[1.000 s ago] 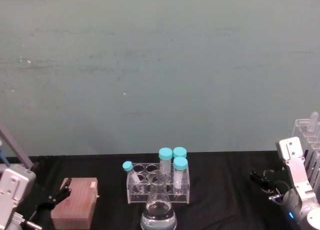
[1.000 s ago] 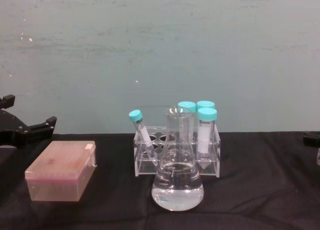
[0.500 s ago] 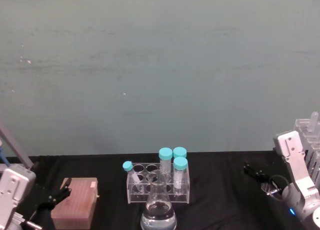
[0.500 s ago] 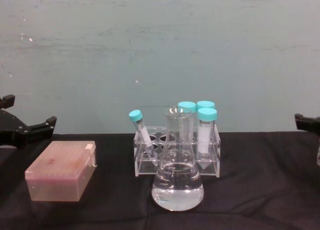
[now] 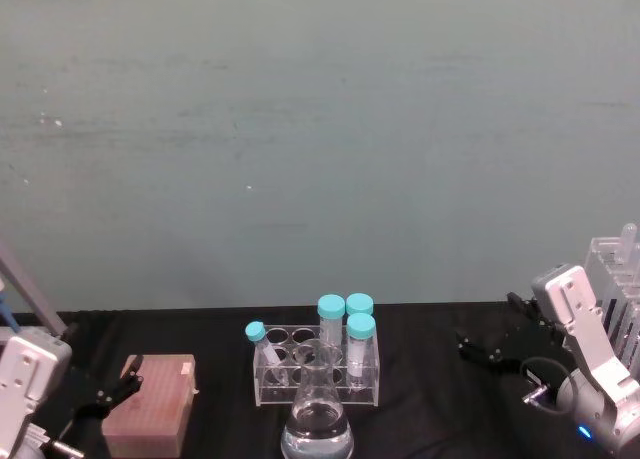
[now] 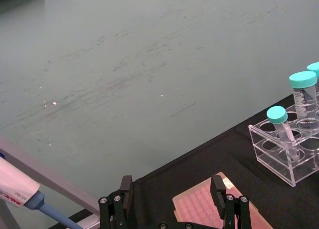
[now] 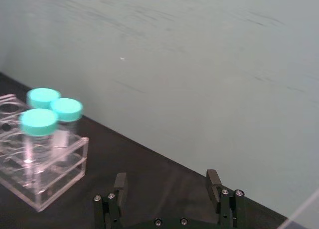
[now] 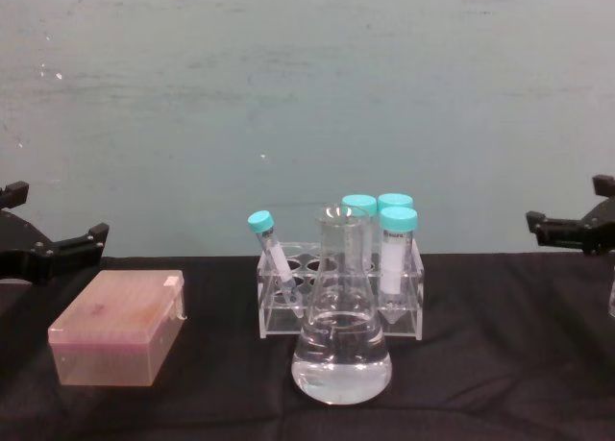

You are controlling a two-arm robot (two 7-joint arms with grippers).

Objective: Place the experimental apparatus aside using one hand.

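While the right arm reaches in from the right edge of the head view, the right gripper (image 5: 495,327) hangs above the black counter (image 5: 430,404). Its fingers are spread wide, hold nothing and point left toward the clear tube rack (image 5: 318,374) at the middle. The conical flask (image 5: 317,424), holding clear liquid, stands just in front of the rack. A tall acrylic stand (image 5: 620,274) rises at the far right behind the arm. The left gripper (image 5: 108,397) sits low at the left, fingers parted, just beside the pink tip box (image 5: 150,409).

From the left wrist, the left gripper (image 6: 172,186) is splayed and empty above the tip box (image 6: 209,211), the rack (image 6: 286,154) well apart.

From the right wrist, the right gripper (image 7: 166,180) gapes empty, well apart from the rack (image 7: 42,174).

At chest height, the flask (image 8: 341,345) stands upright before the rack (image 8: 279,306). The right gripper (image 8: 567,203) is raised at the right edge, the left gripper (image 8: 56,210) at the left edge.
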